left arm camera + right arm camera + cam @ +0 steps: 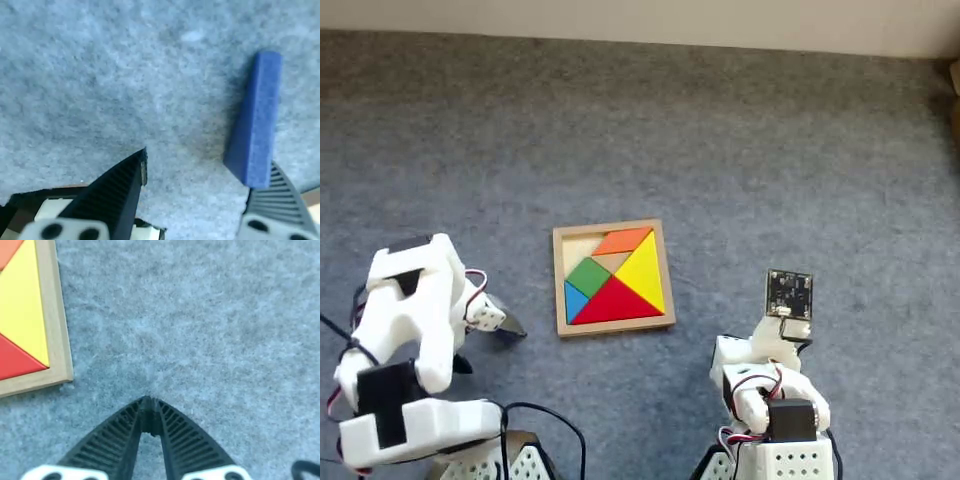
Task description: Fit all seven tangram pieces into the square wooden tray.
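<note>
Left wrist view: blue piece (254, 125)

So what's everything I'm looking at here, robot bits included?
Grey felt table cover: one, grey, under everything.
Square wooden tray: one, light wood, middle of the cover.
Tangram pieces in the tray: six, orange, yellow, red, green, light blue, tan; some bare wood beside them.
Dark blue wooden piece: one, on the cover, outside the tray.
Left gripper: one, black fingers, open, beside the dark blue piece.
Right gripper: one, black fingers, shut, off the tray's corner.
</note>
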### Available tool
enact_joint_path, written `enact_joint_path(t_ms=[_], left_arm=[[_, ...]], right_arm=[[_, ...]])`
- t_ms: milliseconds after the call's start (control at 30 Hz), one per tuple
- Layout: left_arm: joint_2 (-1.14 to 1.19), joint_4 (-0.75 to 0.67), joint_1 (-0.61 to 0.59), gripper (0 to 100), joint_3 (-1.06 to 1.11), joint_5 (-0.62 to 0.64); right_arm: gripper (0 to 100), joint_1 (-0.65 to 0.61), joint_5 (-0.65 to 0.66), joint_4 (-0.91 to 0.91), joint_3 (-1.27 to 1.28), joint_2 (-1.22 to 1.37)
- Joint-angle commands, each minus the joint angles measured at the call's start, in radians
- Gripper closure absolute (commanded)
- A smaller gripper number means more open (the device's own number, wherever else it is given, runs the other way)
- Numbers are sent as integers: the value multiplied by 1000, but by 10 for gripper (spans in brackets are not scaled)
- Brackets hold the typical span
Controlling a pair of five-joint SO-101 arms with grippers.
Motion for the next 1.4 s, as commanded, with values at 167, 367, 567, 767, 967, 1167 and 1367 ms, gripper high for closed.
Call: enact_joint_path(t_ms=[167,367,567,767,967,1167,1367], left_arm=[[71,-23,30,681,-113,98],[76,-17,31,681,-154,114],[68,-15,31,681,-211,114],[68,84,31,712,-292,114],[76,91,31,937,-312,114],[77,94,65,994,-305,114],[76,95,165,994,-306,169]], right_arm=[[989,13,-8,7,136,-12],[989,13,-8,7,136,-12],[989,13,-8,7,136,-12],[989,13,-8,7,136,-12],[989,13,-8,7,136,-12],[989,13,-8,7,136,-12],[989,13,-8,7,136,-12]])
